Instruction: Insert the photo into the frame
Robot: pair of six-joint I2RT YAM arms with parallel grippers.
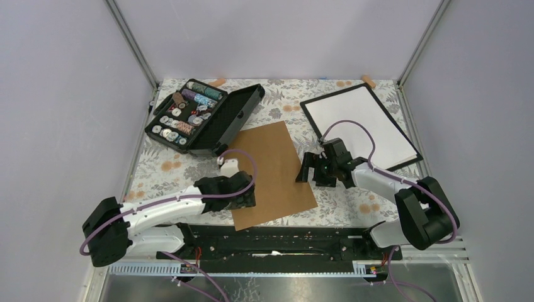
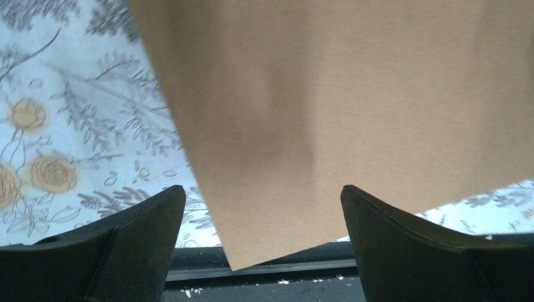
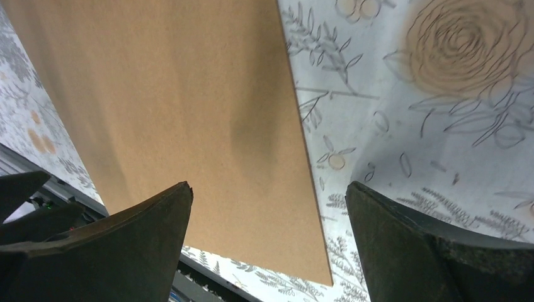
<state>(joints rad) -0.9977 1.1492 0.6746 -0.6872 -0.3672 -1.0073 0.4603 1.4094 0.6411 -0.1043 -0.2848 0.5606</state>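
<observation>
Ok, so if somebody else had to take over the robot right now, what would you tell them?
Left gripper: jaws open, empty, over the near-left corner of the flat brown backing board.
Right gripper: jaws open, empty, over that board's right edge.
Thin black rectangular picture frame: far right, only plain white showing inside.
Photo: no printed picture visible in any view.
Done: cannot tell whether it is in.
Left: find the photo, put it in the frame.

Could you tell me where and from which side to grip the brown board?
Probably the board by its near corner, from the near side: it lies flat, but that corner seems to jut past the table edge, leaving room for a finger underneath.
</observation>
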